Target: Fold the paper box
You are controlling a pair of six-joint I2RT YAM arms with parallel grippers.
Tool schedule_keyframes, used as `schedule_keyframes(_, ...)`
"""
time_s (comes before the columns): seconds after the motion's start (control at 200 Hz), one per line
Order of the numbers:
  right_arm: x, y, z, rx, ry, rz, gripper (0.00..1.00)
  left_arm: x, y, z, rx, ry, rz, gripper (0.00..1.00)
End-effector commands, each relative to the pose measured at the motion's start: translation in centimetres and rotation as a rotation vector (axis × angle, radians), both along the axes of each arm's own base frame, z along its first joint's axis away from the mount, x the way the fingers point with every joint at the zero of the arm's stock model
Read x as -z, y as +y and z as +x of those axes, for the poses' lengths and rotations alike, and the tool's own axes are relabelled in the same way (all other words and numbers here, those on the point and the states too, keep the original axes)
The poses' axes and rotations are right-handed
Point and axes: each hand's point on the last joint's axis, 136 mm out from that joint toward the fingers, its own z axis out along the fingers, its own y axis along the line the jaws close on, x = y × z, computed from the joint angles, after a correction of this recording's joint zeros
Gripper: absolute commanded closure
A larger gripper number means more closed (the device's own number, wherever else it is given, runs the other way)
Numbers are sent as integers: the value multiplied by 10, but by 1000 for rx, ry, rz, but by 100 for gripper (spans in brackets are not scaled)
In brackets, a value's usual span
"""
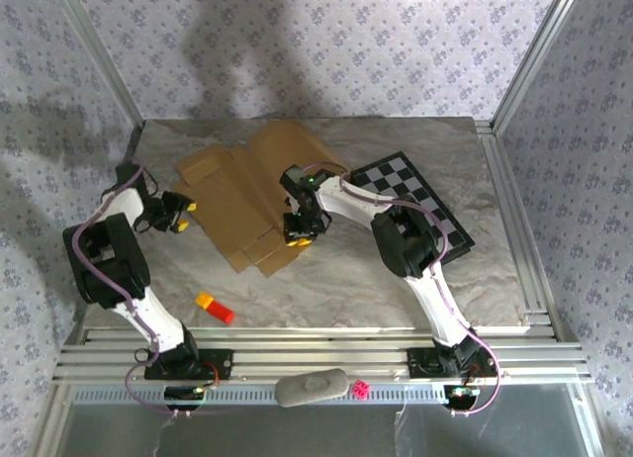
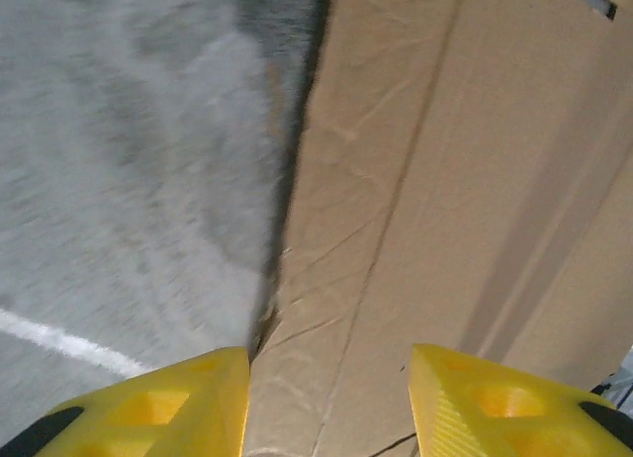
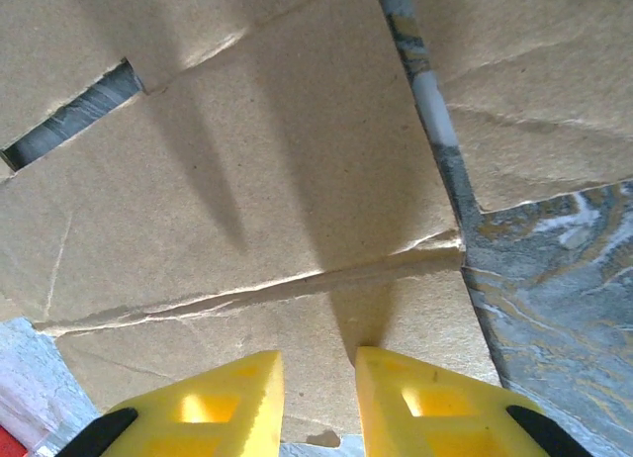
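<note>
Expect the paper box to handle as a light, stiff, creased sheet; grip a flap edge. The left gripper, at its left edge, is half open and empty. The right gripper, over its near flaps, is narrowly parted and empty.

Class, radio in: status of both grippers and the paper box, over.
Left gripper open at left edge of paper box. Right gripper narrowly parted over its near flap, grip unclear. Box an unfolded sheet. Checkered board beside it, not blocking.

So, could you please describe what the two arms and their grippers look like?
The left arm and right arm have white links and black joint housings, with a pinkish cable looped along each. The left gripper and right gripper carry yellow wedge-shaped fingers with hollow recesses and black backing.
</note>
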Motion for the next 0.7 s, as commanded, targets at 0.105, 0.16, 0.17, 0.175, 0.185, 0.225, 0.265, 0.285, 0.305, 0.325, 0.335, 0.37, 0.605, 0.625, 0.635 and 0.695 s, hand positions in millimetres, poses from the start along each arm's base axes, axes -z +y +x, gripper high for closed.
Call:
schedule_keyframes(0.105,2,-18,-1,6,40,-37,72,16,-7,13,21,57,43,63)
schedule_keyframes(0.16,2,-18,0,7,41,-37,72,21,-2,6,21,109,86,63)
schedule_keyframes(0.17,2,-18,0,7,40,-36,72,21,-1,6,22,110,91,63)
schedule_keyframes(0.175,1,-18,0,8,40,-35,72,21,-1,6,22,111,93,63)
schedule_keyframes(0.185,1,-18,0,8,40,-35,72,21,-1,6,22,113,98,62)
schedule_keyframes(0.225,1,-18,0,9,41,-34,72,21,1,4,23,120,120,61)
schedule_keyframes(0.265,0,-17,1,9,39,-31,72,22,1,3,26,124,135,60)
schedule_keyframes(0.285,0,-17,1,10,41,-32,72,22,2,2,27,126,141,60)
schedule_keyframes(0.305,0,-17,1,9,42,-30,72,23,2,3,29,128,147,60)
schedule_keyframes(0.325,0,-16,1,9,41,-30,72,24,2,1,31,137,153,60)
schedule_keyframes(0.335,0,-16,1,9,41,-29,72,24,2,1,32,139,156,60)
schedule_keyframes(0.37,0,-16,1,9,42,-29,72,25,1,2,36,143,161,59)
schedule_keyframes(0.605,2,-16,0,7,52,-30,72,40,-10,9,66,179,163,60)
schedule_keyframes(0.625,1,-15,0,6,52,-28,72,42,-10,9,65,181,161,60)
schedule_keyframes(0.635,1,-15,-1,5,52,-29,72,42,-11,10,65,182,160,60)
schedule_keyframes(0.695,1,-15,0,6,52,-26,72,45,-14,13,64,180,152,63)
